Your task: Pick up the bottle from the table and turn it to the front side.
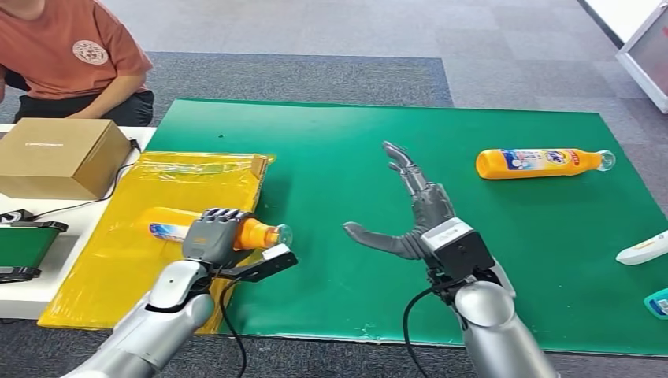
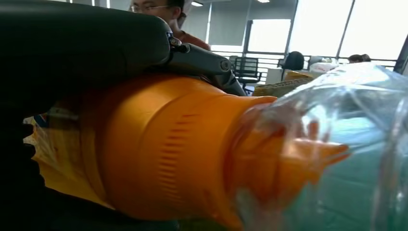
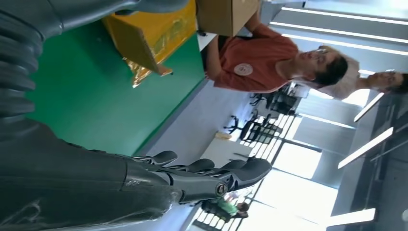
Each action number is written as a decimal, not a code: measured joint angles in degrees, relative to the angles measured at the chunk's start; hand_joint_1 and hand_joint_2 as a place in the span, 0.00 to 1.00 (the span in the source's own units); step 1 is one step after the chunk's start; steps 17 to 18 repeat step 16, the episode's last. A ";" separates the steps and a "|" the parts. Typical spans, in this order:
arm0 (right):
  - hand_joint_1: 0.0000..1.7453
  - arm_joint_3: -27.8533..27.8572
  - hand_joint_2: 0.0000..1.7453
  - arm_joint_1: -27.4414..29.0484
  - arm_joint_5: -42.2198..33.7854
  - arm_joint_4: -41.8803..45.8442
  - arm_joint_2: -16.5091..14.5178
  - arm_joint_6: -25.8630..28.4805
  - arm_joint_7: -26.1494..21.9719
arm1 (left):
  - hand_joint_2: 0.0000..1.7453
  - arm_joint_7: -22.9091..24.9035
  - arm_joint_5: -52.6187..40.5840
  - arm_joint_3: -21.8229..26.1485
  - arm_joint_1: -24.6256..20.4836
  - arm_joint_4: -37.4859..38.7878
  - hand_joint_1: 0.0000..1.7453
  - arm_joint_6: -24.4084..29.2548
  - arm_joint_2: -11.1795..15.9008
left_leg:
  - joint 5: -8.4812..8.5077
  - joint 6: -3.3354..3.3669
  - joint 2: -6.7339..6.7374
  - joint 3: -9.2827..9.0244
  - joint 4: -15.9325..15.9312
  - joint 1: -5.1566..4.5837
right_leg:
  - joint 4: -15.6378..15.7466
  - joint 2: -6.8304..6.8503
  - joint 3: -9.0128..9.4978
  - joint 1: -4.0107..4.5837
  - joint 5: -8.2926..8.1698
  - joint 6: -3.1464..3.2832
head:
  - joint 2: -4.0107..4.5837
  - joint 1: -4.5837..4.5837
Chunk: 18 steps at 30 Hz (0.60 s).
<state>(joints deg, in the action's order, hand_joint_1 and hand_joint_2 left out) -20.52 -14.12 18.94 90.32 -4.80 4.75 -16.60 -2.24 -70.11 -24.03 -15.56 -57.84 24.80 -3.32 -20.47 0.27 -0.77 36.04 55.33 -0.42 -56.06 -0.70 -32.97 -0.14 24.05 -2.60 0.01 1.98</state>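
Left hand (image 1: 213,234) grips the orange bottle (image 1: 256,234) lying on the yellow bag (image 1: 126,260) — right hand (image 1: 417,213) spread, holding nothing.

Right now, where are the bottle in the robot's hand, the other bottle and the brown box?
held bottle (image 1: 257,234), head view, orange shoulder.
other bottle (image 1: 539,162), head view, label middle.
brown box (image 1: 59,155), head view, top face.

Second orange bottle (image 1: 542,163), lying at about 2 o'clock on the green mat (image 1: 354,260): label carries blue and red lettering, too small to read. Cardboard box (image 1: 59,156) at 10 o'clock: faint line of print, illegible. Person's shirt (image 1: 67,47): round emblem, text unreadable.
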 joint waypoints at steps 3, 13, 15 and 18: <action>0.00 -1.79 1.00 -0.20 0.06 0.88 0.00 -0.10 -0.05 | 1.00 -0.85 0.34 -0.16 -0.95 2.79 0.00 0.97 -1.12 | 0.00 0.00 0.00 0.00 0.00 0.00 | 0.00 0.00 0.00 0.01 0.00 0.00 | 0.01 0.01; 0.00 -3.75 1.00 -0.24 -0.14 1.37 0.02 0.09 -0.03 | 1.00 -2.81 4.27 -1.20 0.01 4.31 0.00 0.98 -2.23 | -0.01 0.00 0.01 0.01 0.00 0.00 | 0.00 0.00 -0.01 0.00 0.00 0.00 | -0.01 0.00; 0.00 -3.79 1.00 -0.19 -0.22 1.37 0.02 0.14 -0.03 | 1.00 -3.45 5.98 -1.22 0.59 4.29 0.00 0.89 -2.22 | -0.01 0.00 0.01 0.01 0.00 0.00 | 0.00 0.00 -0.01 0.00 0.01 0.00 | -0.01 0.01; 0.00 -3.80 1.00 -0.17 -0.25 1.37 0.02 0.15 -0.03 | 1.00 -3.59 6.38 -1.22 0.76 4.29 0.00 0.90 -2.21 | -0.01 0.00 0.01 0.01 0.00 0.00 | 0.00 0.00 -0.02 0.01 0.01 0.01 | -0.01 0.00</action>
